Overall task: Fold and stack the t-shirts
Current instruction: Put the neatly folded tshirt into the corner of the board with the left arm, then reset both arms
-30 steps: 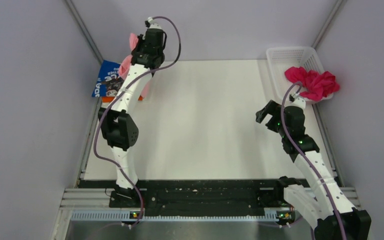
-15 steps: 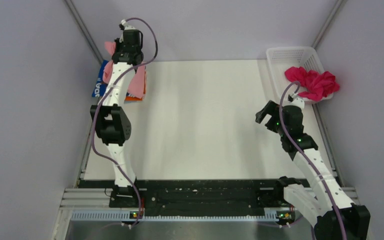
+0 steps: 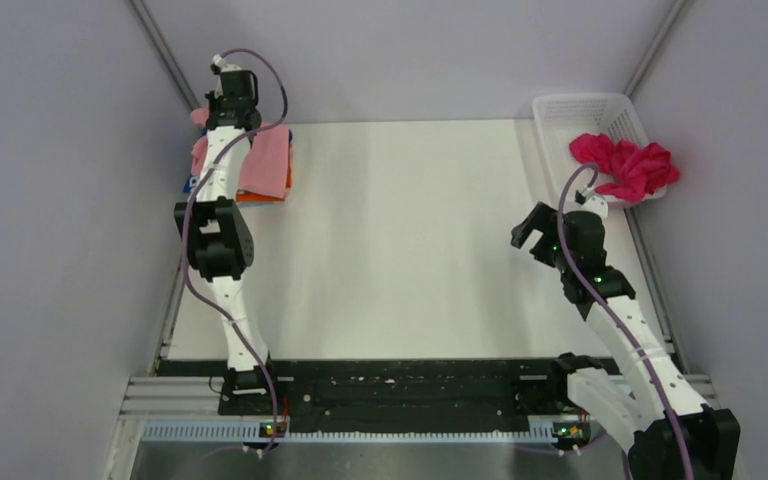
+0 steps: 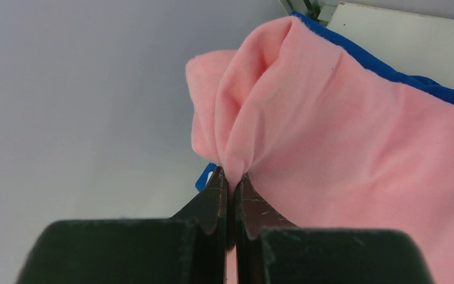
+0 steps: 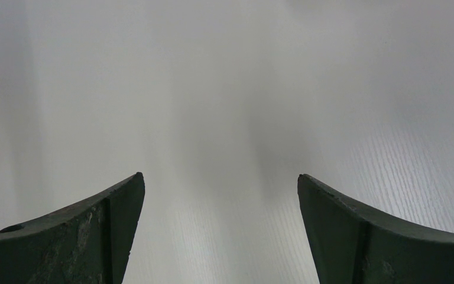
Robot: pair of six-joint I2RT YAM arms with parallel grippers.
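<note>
My left gripper (image 3: 212,108) is shut on a corner of the light pink t-shirt (image 3: 266,162) at the far left of the table. The pink shirt lies folded on top of the blue t-shirt (image 3: 189,184) and the orange t-shirt (image 3: 260,198), whose edges peek out below. In the left wrist view my left gripper (image 4: 230,177) pinches a pink cloth fold (image 4: 331,130), with a blue edge (image 4: 378,66) behind it. The magenta t-shirt (image 3: 625,165) is crumpled in the basket. My right gripper (image 3: 526,228) is open and empty above the bare table; it also shows in the right wrist view (image 5: 220,176).
The white lattice basket (image 3: 585,113) stands at the far right corner. Grey walls close in on both sides and behind. The white table (image 3: 410,230) lies between the arms.
My left gripper has moved left and toward me with the pink shirt, laying it flat over the blue and orange shirts. The right arm has not moved.
</note>
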